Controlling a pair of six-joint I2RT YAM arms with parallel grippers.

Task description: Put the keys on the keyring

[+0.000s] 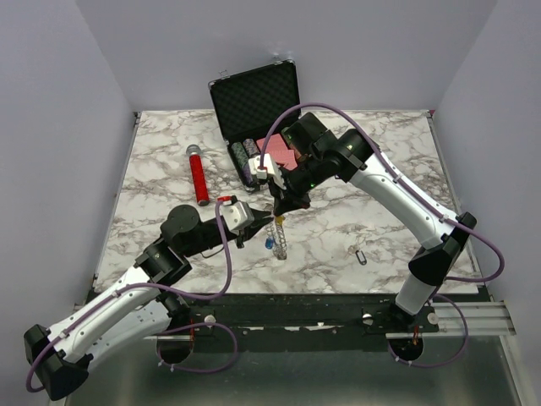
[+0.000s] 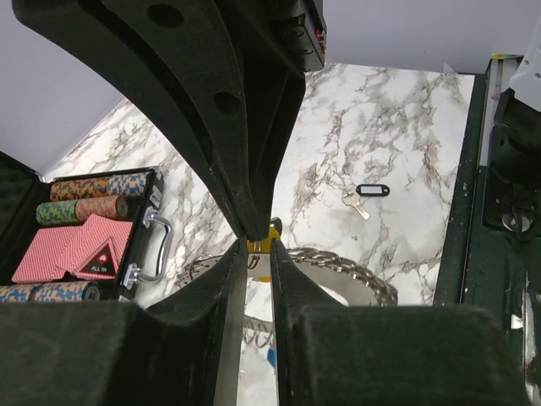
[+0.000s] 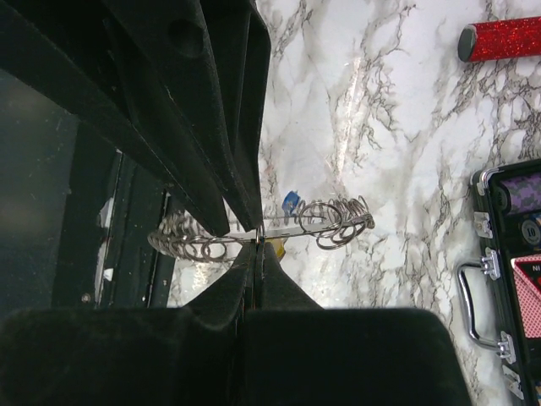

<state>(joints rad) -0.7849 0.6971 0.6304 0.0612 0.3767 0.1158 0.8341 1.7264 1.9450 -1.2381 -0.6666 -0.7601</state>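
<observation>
**Legible text.** One inscription reads clearly: "ALL IN", in white capitals on a red triangular marker (image 2: 100, 264). The marker lies on the red-backed playing cards (image 2: 52, 255) inside the open black case (image 2: 17, 194) at the far side of the table (image 2: 397, 127). White lettering on a red piece (image 3: 531, 292) in that case is cropped and unreadable.

Bright, even overhead light fills the top view. The marble tabletop (image 1: 161, 182) is sharp, with only faint, soft shadows beside the arms. In the wrist views the left claw (image 2: 259, 254) and right claw (image 3: 256, 247) sit close to the lens, nearly black and blurred. White glare streaks the marble in the right wrist view, and its left side is dim.
</observation>
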